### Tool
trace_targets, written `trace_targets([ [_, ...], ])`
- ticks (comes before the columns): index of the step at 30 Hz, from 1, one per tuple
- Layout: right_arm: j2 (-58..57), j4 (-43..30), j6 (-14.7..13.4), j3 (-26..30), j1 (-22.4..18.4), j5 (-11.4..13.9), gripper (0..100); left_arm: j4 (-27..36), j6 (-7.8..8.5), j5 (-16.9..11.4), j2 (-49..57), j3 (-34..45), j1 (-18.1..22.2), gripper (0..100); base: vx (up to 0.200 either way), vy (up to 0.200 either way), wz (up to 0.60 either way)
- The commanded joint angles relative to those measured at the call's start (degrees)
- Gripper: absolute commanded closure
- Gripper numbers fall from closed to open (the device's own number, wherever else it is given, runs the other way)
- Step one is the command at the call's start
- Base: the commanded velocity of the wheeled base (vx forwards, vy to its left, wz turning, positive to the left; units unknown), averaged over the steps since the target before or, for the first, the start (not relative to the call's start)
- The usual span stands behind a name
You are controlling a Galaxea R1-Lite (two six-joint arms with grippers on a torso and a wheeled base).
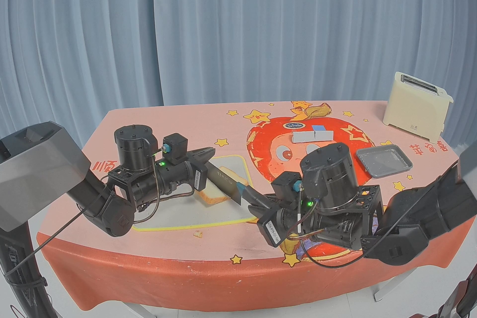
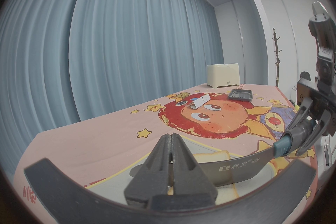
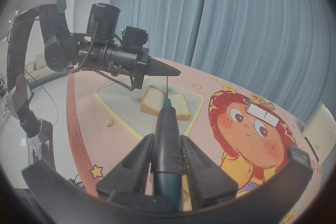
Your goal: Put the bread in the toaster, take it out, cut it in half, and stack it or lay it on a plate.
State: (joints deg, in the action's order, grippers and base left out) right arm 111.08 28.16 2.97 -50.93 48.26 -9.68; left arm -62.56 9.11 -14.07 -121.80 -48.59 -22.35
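Two bread halves (image 3: 153,100) in right wrist view; right gripper (image 3: 167,138) clamps knife (image 3: 167,118), left gripper (image 3: 173,72) closed, empty.

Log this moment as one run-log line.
Phase: cutting | right gripper: jaws shut on knife, blade across bread on mat | left gripper: shut beside bread | tray: near toaster

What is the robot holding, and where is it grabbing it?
The right claw holds the knife by its handle, blade toward the bread. The left claw is shut with nothing in it.
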Motion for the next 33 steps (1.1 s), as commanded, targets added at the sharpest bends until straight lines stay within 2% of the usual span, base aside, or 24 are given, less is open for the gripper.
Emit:
trace_targets([
  [1, 1.1, 0.2, -0.1, 2.3, 0.0, 0.0, 100, 0.2, -0.05, 0.0, 0.2, -1.0, -0.1, 100, 0.000, 0.000, 0.00],
  [24, -1.0, -0.6, 0.1, -1.7, -0.1, -0.1, 100, 0.0, -0.05, 0.0, -1.6, -0.4, 0.0, 100, 0.000, 0.000, 0.00],
  [33, -0.4, 0.1, -0.1, 3.2, -0.1, 0.0, 100, 0.1, -0.05, -0.1, -1.0, -1.2, -0.2, 100, 0.000, 0.000, 0.00],
])
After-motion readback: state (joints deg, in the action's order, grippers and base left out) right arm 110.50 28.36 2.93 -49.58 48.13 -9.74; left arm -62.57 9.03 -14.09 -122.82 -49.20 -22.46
